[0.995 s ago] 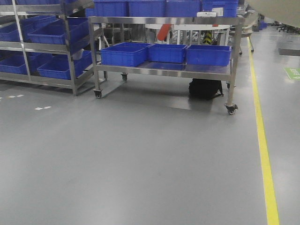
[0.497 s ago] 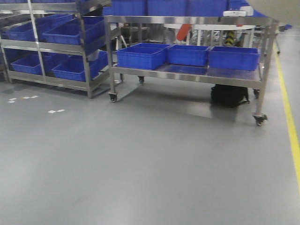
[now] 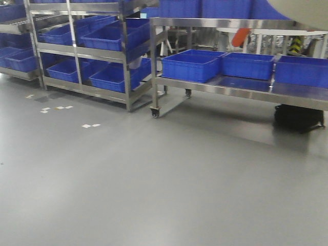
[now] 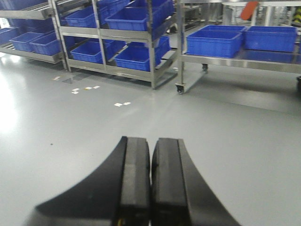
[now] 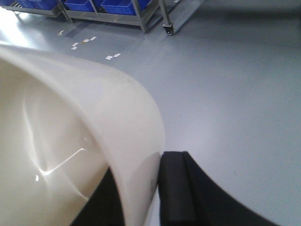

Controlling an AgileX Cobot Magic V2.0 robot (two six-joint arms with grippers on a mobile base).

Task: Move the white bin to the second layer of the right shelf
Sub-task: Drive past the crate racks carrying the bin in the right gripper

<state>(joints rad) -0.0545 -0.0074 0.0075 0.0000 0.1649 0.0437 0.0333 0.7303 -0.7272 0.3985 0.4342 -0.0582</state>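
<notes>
Wall of white bin (image 5: 70, 141) pinched in right pincer (image 5: 141, 165), mouth toward camera, left pincer (image 4: 151, 141) closed, empty

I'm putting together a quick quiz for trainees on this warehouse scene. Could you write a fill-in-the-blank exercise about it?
1. The right gripper is shut on the cream-white glossy plastic bin, while the left gripper is shut and holds ____.
2. The rectangular plastic crates on the steel racks are ____ in colour.
3. The bag on the grey floor under the wheeled steel cart is ____ in colour.

Missing words: nothing; blue; black.
</notes>
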